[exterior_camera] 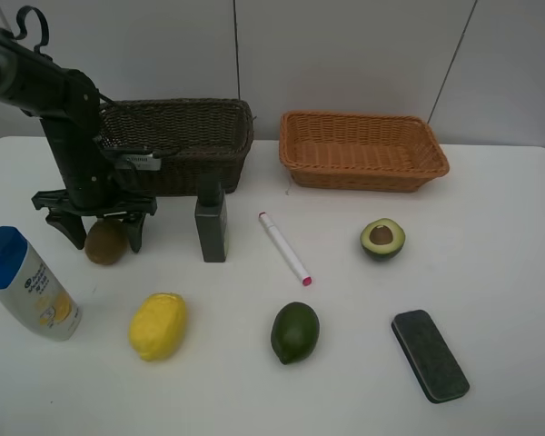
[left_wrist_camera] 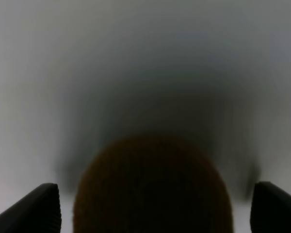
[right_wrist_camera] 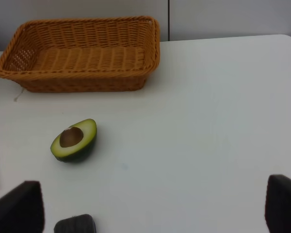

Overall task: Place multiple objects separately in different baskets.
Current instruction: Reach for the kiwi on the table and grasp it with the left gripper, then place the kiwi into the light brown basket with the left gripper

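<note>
Nearest, well right of the pink-tipped white marker (exterior_camera: 284, 248) and in front of it: dark eraser block (exterior_camera: 430, 355), flat on the white table (exterior_camera: 500, 263). Just in front of the marker's pink tip: green lime (exterior_camera: 295, 332). At the same depth, left of the marker: yellow lemon (exterior_camera: 158, 325). Much farther left of the marker, by the table's edge: blue-capped white bottle (exterior_camera: 29, 283); lying or standing, impossible to tell.

Level with the marker, to its right: halved avocado (exterior_camera: 382, 239), cut face and pit up. Level with it and close on the left: dark green bottle (exterior_camera: 212, 224), upright. Well left of the marker: brown kiwi (exterior_camera: 104, 245) on the table, straddled by the left gripper (exterior_camera: 105, 238). Fingers spread wide, one on each side, with a gap on both sides in the left wrist view.

Right gripper (right_wrist_camera: 150, 208) outside the high view. Fingers wide apart in its own view, table and the end of the eraser block between them, halved avocado ahead.

Farthest, behind the marker to the left: dark brown basket (exterior_camera: 191, 168). Behind the marker to the right: orange-tan basket (exterior_camera: 363, 145), shallower.
</note>
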`<control>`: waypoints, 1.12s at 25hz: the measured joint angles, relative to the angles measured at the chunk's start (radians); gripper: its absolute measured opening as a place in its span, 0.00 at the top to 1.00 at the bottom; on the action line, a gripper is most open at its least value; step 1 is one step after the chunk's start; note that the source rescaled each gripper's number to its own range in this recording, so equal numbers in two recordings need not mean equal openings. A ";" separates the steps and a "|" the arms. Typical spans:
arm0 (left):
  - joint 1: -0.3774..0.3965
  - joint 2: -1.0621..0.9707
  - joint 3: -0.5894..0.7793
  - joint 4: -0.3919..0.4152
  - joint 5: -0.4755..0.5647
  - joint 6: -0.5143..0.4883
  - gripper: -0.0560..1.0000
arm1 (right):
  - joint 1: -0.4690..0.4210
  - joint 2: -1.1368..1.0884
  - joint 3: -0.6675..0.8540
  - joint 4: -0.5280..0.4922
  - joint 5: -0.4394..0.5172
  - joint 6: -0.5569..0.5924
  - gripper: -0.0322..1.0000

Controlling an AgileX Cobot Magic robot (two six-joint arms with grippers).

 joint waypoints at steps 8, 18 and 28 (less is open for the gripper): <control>-0.002 0.026 -0.007 -0.021 0.009 0.013 0.17 | 0.000 0.000 0.000 0.000 0.000 0.000 0.00; -0.006 -0.008 -0.006 -0.007 0.028 0.040 0.58 | 0.000 0.000 0.000 0.000 0.000 0.000 0.00; -0.007 -0.313 -0.051 -0.066 0.117 0.084 0.58 | 0.000 0.000 0.000 0.000 0.000 0.000 0.00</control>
